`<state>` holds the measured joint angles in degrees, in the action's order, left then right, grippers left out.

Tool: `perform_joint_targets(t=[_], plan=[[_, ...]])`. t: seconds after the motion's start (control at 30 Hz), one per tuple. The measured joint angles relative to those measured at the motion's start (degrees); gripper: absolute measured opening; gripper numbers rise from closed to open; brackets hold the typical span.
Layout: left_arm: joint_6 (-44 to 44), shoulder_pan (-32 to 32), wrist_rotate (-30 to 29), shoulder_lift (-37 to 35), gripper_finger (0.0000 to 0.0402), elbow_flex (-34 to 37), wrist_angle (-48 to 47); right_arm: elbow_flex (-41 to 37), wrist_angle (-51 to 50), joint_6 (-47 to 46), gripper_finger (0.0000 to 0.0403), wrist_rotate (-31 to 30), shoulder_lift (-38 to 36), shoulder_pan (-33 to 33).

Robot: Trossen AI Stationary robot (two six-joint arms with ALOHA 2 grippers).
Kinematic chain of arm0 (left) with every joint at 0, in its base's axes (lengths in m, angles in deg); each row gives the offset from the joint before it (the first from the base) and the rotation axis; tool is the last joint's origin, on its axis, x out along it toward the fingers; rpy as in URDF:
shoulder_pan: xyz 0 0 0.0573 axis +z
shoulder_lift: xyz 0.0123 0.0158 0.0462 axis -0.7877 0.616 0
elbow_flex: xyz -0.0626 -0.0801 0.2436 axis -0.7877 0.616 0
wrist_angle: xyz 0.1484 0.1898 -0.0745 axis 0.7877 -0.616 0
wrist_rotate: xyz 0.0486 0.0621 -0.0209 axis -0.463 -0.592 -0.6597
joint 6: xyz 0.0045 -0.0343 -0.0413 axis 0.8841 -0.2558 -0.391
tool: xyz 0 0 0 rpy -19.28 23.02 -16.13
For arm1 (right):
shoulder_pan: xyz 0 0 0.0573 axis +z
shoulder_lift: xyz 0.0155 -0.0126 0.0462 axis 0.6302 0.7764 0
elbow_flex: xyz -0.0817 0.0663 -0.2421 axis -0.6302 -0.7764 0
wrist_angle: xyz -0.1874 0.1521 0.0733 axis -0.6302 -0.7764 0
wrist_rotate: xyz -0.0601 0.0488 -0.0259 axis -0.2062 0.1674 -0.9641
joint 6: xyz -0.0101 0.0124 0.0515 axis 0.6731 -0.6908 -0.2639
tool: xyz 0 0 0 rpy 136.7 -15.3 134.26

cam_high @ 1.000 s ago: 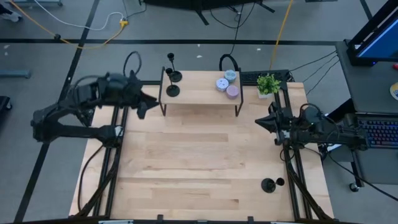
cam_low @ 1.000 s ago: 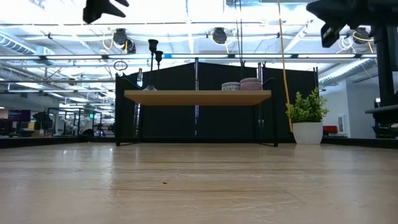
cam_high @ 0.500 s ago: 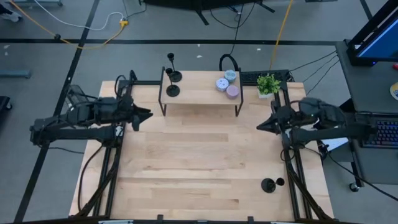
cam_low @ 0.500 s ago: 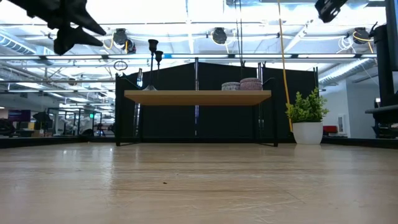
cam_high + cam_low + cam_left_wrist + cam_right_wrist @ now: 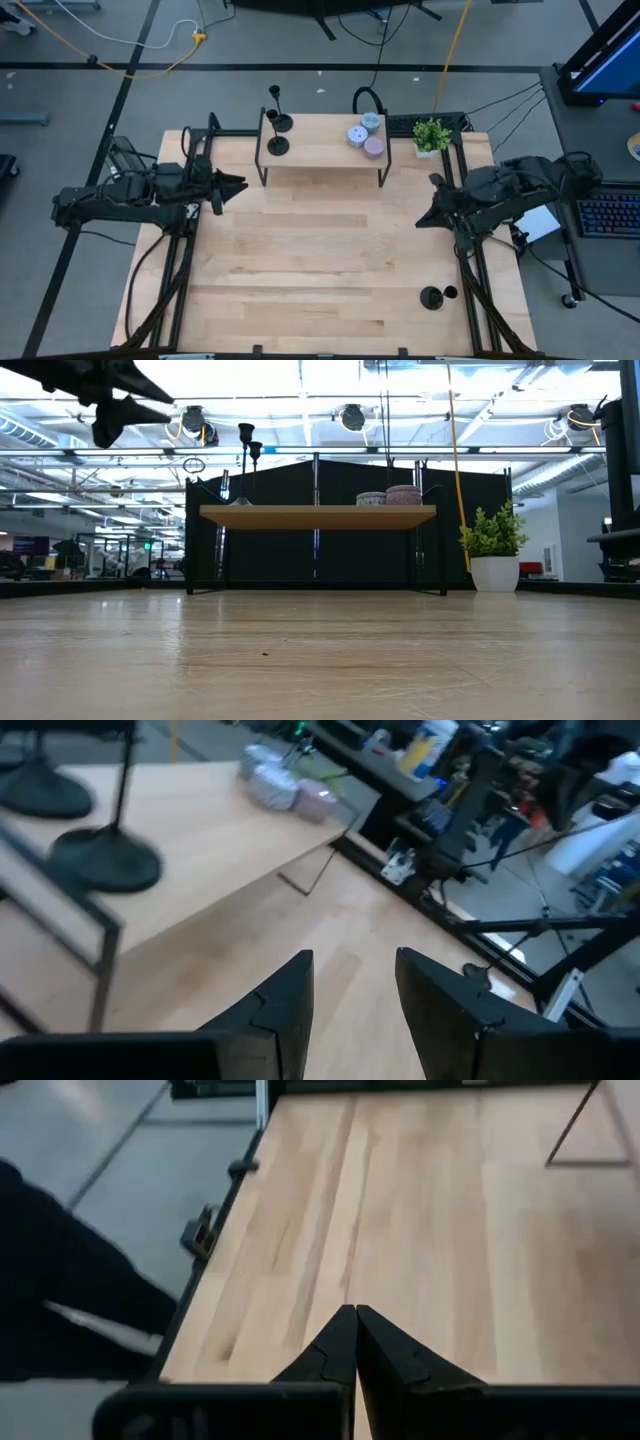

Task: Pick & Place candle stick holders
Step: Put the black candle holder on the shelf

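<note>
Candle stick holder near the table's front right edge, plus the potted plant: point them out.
candle stick holder [image 5: 432, 297], high view, on its round base.
potted plant [image 5: 431, 133], high view, on its leaves.

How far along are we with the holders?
Two holders stand on the shelf; that part looks done. Nothing is in hand: the left pincer is open and empty by the shelf's left end, the right pincer shut and empty. Left: one holder near the table's front right corner.

Bright, even overhead light; soft shadows; left wrist view blurred throughout.
</note>
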<state>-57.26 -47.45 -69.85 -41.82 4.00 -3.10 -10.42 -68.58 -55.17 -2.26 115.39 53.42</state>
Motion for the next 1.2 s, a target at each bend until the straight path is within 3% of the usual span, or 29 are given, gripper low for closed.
perform_joint_targets(t=[0.3,0.63,0.97,1.2], plan=[[-0.07,-9.99,-5.02,2.73,0.0147,0.00,4.96,3.39,-5.65,-9.32,0.0000,-7.99,6.11,12.25],[1.36,-25.38,-19.33,2.74,0.0147,0.00,5.12,3.39,-5.78,-14.74,0.0000,-10.39,8.67,19.93],[3.22,-28.21,-18.77,-5.74,0.0147,0.00,-2.93,3.39,-14.82,-23.27,0.0000,-8.43,8.63,22.18],[7.26,-28.19,-14.72,-13.13,0.0147,0.00,-6.31,3.39,-17.65,-26.76,0.0000,-8.68,9.66,22.10]])
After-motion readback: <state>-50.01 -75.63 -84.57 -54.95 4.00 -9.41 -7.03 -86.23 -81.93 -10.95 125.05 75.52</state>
